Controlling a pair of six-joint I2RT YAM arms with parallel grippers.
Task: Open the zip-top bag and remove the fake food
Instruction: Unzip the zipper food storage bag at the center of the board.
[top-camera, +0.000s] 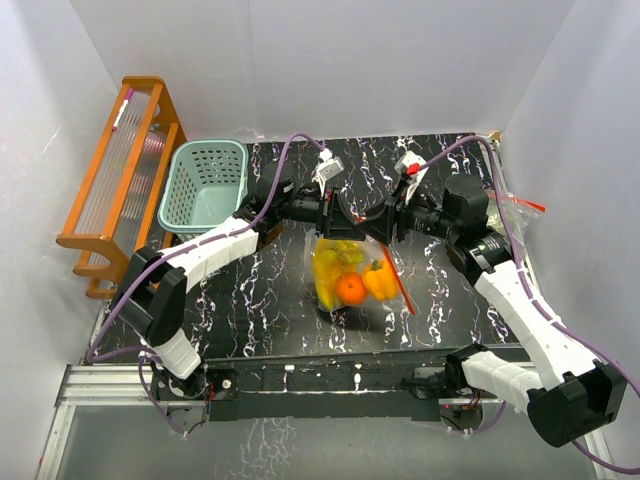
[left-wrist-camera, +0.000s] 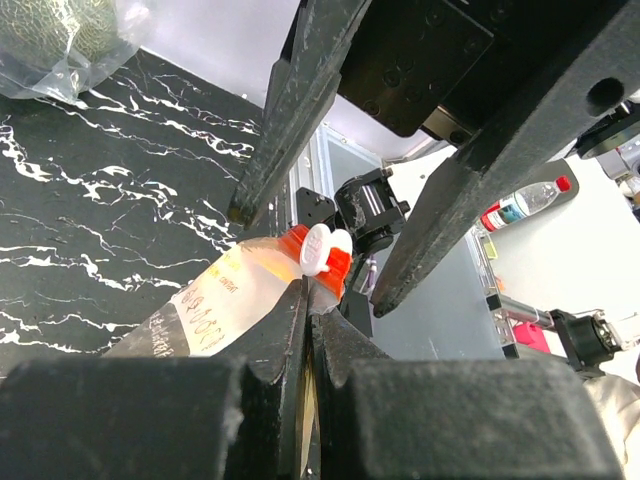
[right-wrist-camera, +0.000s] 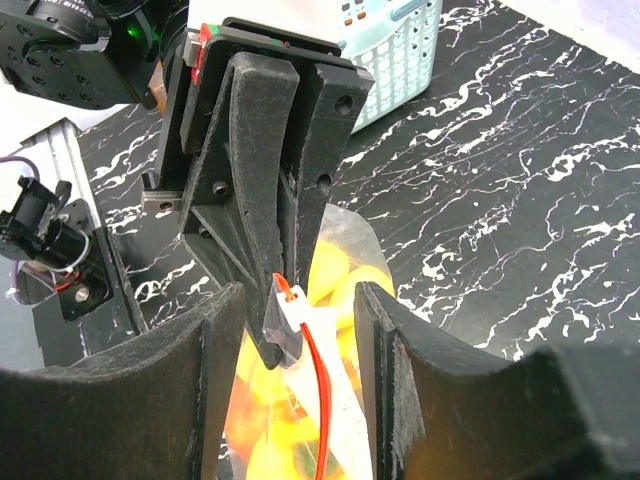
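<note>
1. Zip-top bag (top-camera: 355, 270) hangs upright over the middle of the black marbled bench (top-camera: 260, 300); from above I cannot tell whether its bottom rests on the surface.
2. Fake food sits inside it: a yellow banana bunch (top-camera: 330, 268), an orange (top-camera: 351, 289) and a yellow-orange bell pepper (top-camera: 380, 280), pressed together in the lower half.
3. Left tool (right-wrist-camera: 278, 340) is clamped tight on the bag's top edge, just beside the white slider (left-wrist-camera: 322, 248).
4. Right tool (left-wrist-camera: 312, 262) stands with its jaws apart, one on either side of the slider and red zip strip (right-wrist-camera: 318, 380), seemingly touching neither.
5. A teal slatted basket (top-camera: 205, 185) stands at the far left of the bench, beside an orange wooden rack (top-camera: 120, 170).
</note>
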